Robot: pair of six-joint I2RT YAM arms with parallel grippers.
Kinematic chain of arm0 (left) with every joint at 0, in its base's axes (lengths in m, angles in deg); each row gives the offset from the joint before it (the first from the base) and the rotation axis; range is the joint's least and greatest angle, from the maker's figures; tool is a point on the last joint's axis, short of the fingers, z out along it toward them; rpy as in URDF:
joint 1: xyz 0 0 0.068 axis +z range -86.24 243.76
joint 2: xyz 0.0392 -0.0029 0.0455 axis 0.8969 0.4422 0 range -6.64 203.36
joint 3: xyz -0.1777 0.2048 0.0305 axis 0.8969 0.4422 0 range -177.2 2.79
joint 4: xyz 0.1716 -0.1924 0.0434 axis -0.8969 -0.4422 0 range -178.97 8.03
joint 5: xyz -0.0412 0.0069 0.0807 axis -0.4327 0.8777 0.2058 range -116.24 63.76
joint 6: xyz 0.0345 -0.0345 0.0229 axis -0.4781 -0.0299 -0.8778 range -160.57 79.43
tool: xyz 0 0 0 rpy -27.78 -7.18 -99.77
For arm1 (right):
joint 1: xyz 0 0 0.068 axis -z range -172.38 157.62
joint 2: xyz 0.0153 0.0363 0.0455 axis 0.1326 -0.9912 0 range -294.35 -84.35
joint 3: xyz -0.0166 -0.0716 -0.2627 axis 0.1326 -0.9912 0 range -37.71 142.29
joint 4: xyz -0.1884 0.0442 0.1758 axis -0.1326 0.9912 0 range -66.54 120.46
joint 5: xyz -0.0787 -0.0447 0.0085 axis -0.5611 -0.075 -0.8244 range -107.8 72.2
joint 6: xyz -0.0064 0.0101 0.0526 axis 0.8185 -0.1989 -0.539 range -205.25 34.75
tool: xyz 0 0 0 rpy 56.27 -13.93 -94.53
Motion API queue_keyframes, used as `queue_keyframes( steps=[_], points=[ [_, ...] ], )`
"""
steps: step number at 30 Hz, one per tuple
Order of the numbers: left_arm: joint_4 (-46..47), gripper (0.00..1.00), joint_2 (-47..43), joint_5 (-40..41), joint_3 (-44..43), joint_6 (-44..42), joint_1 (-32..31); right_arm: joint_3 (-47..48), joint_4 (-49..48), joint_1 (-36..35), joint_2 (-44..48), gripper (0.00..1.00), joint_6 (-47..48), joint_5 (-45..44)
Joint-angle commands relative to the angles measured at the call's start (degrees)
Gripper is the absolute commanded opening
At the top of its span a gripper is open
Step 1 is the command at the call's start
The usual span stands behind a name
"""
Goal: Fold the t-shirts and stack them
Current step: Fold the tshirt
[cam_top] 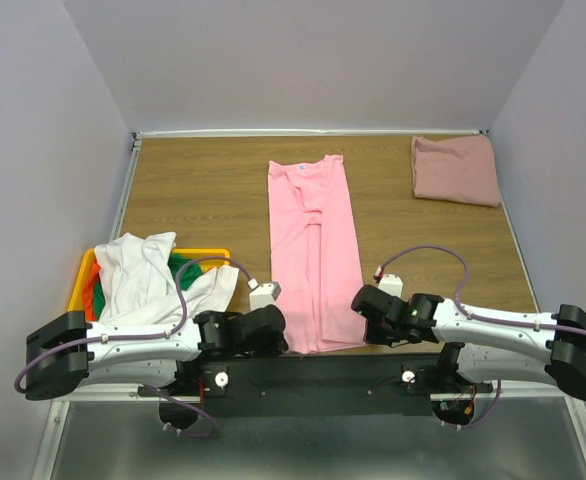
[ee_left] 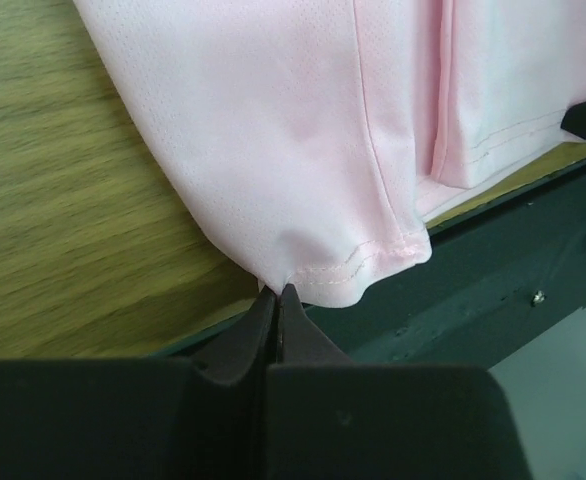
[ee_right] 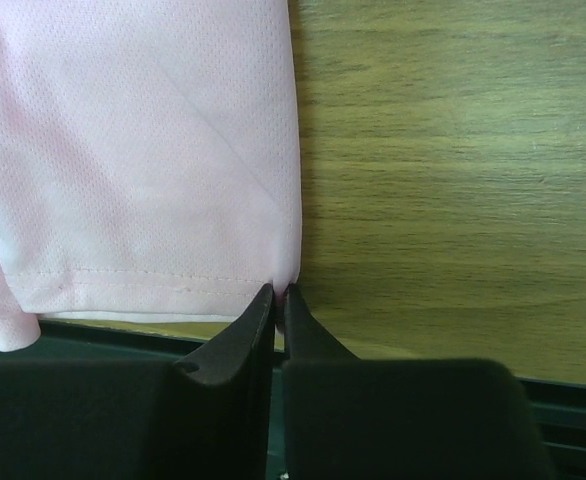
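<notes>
both arms low, reaching inward along near table (cam_top: 193, 190) edge. left gripper (ee_left: 276, 292) pinches near-left hem corner of bright pink t-shirt (cam_top: 313, 250); right gripper (ee_right: 279, 290) pinches near-right corner. shirt lies mid-table, sides folded in, long strip, collar far. dusty rose t-shirt (cam_top: 456, 170) folded, far right corner.

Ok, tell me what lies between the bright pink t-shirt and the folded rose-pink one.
Only bare table between bright pink t-shirt and rose-pink t-shirt, per the top view.
</notes>
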Motion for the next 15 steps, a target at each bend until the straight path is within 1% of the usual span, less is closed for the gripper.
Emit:
queue_keyframes(
  steps=[1,4,10,15],
  points=[
    [5.5,0.0,0.5,0.1,1.6,1.1,-0.4,-1.2,0.5,-0.6,0.6,0.09,0.3,-1.3],
    [4.5,0.0,1.5,2.0,0.0,0.9,-0.4,-0.8,0.5,-0.6,1.1,0.0,0.6,-1.5],
    [3.5,0.0,2.0,5.8,-2.7,1.2,-0.4,0.9,0.6,-0.5,2.6,0.0,0.8,-3.2],
    [2.7,0.0,0.5,6.8,-2.4,2.6,-0.3,2.1,0.8,-0.5,1.8,0.0,1.6,-4.0]
  ],
)
